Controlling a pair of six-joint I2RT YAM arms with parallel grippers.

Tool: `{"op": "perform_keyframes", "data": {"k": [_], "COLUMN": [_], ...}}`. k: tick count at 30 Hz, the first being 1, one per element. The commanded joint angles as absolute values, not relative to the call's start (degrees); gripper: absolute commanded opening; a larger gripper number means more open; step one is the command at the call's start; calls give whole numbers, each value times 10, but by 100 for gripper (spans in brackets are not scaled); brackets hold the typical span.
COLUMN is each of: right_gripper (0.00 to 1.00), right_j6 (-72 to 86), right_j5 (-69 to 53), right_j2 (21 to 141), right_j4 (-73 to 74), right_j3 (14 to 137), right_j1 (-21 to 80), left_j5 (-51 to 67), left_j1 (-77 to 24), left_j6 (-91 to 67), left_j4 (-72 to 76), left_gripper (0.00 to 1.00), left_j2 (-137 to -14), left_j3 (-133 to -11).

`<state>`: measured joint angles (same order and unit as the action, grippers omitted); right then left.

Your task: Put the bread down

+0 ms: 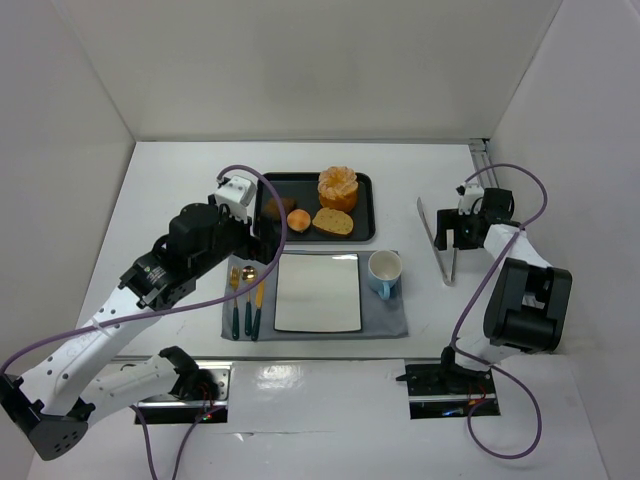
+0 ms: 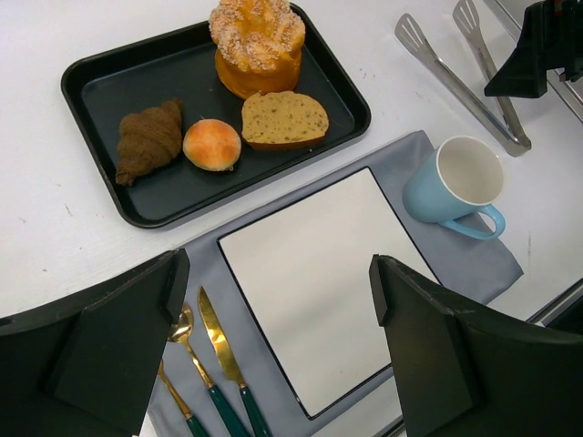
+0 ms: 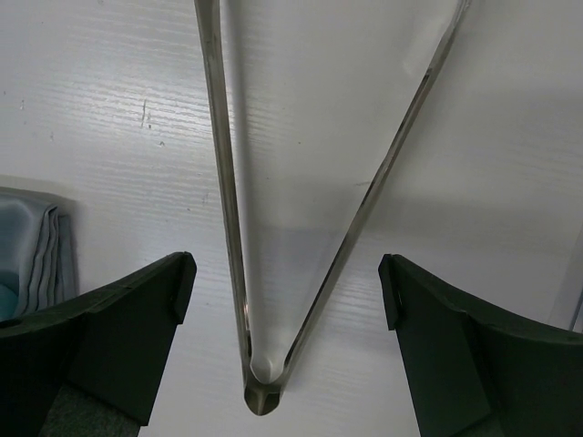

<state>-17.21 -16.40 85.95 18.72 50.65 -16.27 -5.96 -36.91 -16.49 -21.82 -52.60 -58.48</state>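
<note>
The bread [image 2: 284, 118], a flat golden-tan slice with darker crust and speckled crumb, is lying in the black tray [image 2: 91, 86], at 12 o'clock from the plate [image 2: 310, 273]. The right fingers [image 3: 109, 337] are over the tongs [image 3: 228, 228], partway along their arms, spread and empty, probably preparing to grasp them. The left fingers [image 2: 109, 355], likewise released, are hovering above the tray's near-left corner.
</note>
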Motion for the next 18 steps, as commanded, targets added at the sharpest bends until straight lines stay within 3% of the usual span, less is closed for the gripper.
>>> {"op": "perform_keyframes", "data": {"k": [1, 18], "right_gripper": [95, 94], "right_j6": [-171, -171], "right_j5": [-189, -166], "right_j2": [863, 890], "right_j4": [195, 184], "right_j3": [512, 512], "right_j1": [-166, -138], "left_j5": [-51, -56], "left_j1": [-371, -371], "left_j6": [-162, -162], "left_j4": [-193, -193], "left_gripper": [100, 100], "left_j2": [-519, -535], "left_j3": [-585, -585]}}
